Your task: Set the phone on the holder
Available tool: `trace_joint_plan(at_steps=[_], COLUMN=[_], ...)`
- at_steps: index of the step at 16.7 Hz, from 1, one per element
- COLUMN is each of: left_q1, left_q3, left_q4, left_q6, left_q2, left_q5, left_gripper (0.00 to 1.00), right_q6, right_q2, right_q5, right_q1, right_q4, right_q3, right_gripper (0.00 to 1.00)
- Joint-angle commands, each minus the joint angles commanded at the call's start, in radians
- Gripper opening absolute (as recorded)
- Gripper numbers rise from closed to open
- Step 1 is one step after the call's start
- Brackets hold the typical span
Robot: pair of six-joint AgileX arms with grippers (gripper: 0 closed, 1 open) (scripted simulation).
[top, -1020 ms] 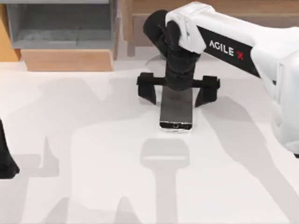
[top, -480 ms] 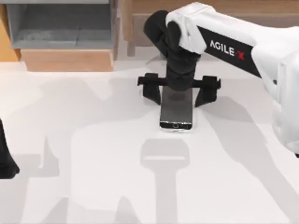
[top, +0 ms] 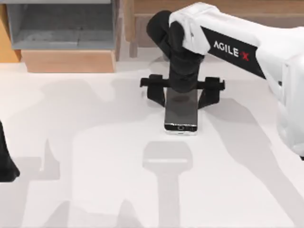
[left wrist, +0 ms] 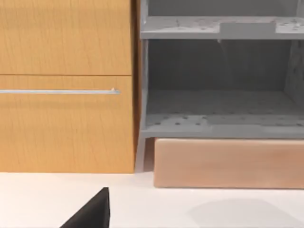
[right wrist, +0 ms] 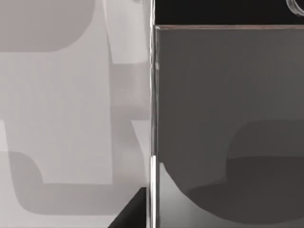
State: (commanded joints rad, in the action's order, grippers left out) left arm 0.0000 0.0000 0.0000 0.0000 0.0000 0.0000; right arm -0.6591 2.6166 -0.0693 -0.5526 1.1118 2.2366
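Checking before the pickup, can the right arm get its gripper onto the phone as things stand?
Probably yes: the right gripper hangs right over the phone, fingers spread to either side of it, with nothing between them.

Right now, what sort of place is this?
Probably a simulated home or workshop bench: a white table backed by a wooden cabinet and grey shelves. The right gripper hovers over a phone; the left arm sits parked.
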Motion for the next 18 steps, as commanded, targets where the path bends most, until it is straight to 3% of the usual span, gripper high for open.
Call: trace_joint_plan(at_steps=[18], left_q1=[0.000], left_q3=[0.000], left_q4=[0.000], left_q6=[0.000], left_q2=[0.000], left_q5=[0.000], left_gripper=[1.00], right_q6=[0.003], right_q2=[-0.041], right_q5=[-0.009], right_q1=[-0.002], right_q4=[0.084], right_q3=[0.054], right_gripper=[0.00])
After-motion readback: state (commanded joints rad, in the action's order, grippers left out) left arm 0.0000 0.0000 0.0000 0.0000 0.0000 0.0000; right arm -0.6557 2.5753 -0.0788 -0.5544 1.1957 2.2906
